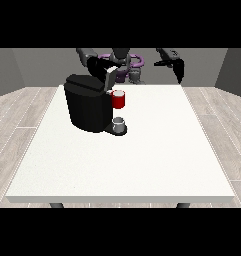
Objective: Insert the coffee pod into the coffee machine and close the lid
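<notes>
The black coffee machine (87, 107) stands on the white table (142, 160), left of its middle. Its red pod holder (119, 100) juts out at the front, with a pale top that may be the coffee pod; I cannot tell for sure. The grey-edged lid (110, 78) is tilted up above the holder. The hand at the view's left (98, 66) is up against the lid's top. The hand at the view's right (178, 66) hangs in the air over the table's far right corner, fingers pointing down and holding nothing.
A small grey cup (119, 124) sits on the machine's base under the red holder. The robot's torso (123, 62) is behind the table's far edge.
</notes>
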Available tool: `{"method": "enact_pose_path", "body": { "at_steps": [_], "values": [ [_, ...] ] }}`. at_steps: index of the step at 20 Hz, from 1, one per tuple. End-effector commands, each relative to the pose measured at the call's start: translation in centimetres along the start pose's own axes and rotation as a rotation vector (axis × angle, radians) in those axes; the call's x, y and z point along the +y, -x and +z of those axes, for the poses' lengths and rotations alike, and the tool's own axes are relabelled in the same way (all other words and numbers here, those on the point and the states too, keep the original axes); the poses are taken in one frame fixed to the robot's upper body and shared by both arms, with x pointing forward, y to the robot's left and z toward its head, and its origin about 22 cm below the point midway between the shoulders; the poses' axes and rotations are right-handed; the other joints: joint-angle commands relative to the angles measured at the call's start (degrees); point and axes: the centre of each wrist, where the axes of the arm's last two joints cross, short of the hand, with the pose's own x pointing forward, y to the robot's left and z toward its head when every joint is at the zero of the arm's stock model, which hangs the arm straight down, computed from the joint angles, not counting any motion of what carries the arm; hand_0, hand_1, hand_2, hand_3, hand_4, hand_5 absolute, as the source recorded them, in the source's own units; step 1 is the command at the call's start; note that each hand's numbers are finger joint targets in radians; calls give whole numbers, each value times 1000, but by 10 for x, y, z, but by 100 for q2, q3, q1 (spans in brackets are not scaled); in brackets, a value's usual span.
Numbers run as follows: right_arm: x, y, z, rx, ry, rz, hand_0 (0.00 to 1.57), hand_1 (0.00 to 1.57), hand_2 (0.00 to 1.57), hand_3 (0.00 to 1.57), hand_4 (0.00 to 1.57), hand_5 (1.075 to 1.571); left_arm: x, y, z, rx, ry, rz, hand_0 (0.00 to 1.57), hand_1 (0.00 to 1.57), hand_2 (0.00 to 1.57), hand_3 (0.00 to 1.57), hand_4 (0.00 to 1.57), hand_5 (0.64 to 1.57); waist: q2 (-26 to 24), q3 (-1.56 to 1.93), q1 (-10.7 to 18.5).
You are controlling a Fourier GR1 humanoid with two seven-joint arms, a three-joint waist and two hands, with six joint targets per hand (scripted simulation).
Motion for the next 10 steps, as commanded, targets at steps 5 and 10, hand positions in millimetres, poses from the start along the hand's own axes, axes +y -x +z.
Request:
{"method": "enact_pose_path", "body": {
  "at_steps": [5,10],
  "values": [
    [3,-19,-15,-66,-48,93,0,0,0,0,149,1571,7,-10,-13,-28,-6,11,0,0,0,0,154,1571,165,5,-33],
    [23,-44,-32,-50,-41,85,0,0,0,0,116,1571,-10,-9,-13,-75,32,-6,0,0,0,0,196,1571,84,4,101]
  ]
}}
